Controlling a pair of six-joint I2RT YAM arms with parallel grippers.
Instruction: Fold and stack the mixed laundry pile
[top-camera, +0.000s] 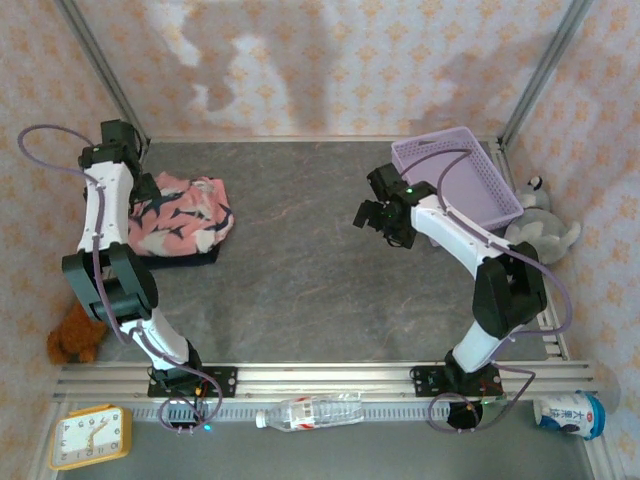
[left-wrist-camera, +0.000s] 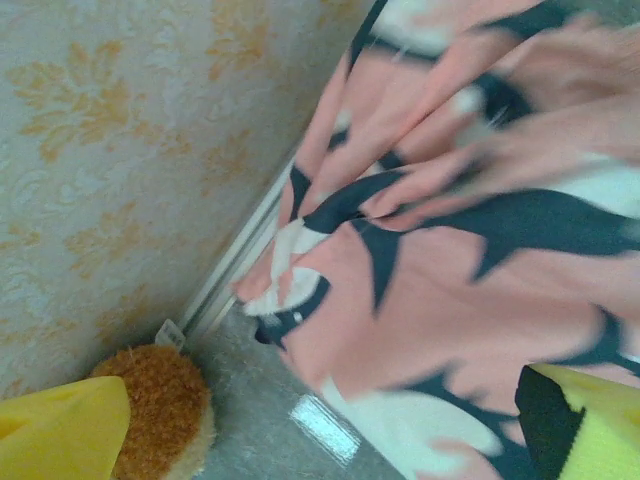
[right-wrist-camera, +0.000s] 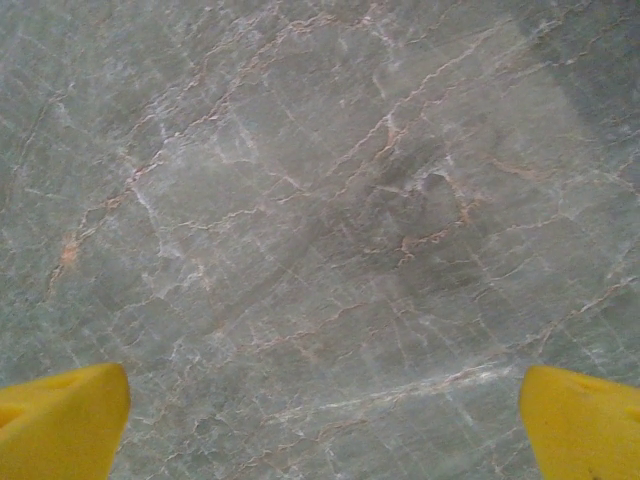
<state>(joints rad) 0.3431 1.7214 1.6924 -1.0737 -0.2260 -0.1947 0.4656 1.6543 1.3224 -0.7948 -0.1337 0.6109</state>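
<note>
The shark cloth (top-camera: 183, 213) lies bunched at the left of the tabletop (top-camera: 300, 270), on top of the navy cloth (top-camera: 192, 258), of which a dark edge shows along the near side. Both sit just beside the left arm (top-camera: 100, 210), close to the patterned left wall. A lavender basket (top-camera: 458, 180) stands at the far right corner, with a grey plush (top-camera: 542, 228) just outside it by the right wall. A brown plush (top-camera: 75, 336) sits off the left edge, beside the left arm's elbow. On the near strip in front of the rail are a yellow clock (top-camera: 90, 436), a water bottle (top-camera: 310, 412) lying on its side, and a white-and-blue carton (top-camera: 570, 413). The middle of the tabletop between the arms is bare stone.

The left jaws stand wide open above the shark cloth, the yellow fingertips (left-wrist-camera: 60, 436) at either edge of the left wrist view; whether one tip touches the cloth I cannot tell. The right jaws are also wide open, fingertips (right-wrist-camera: 62, 422) far apart over bare tabletop, holding nothing and well apart from the cloths.

The carton carries blue print, too small to read.
</note>
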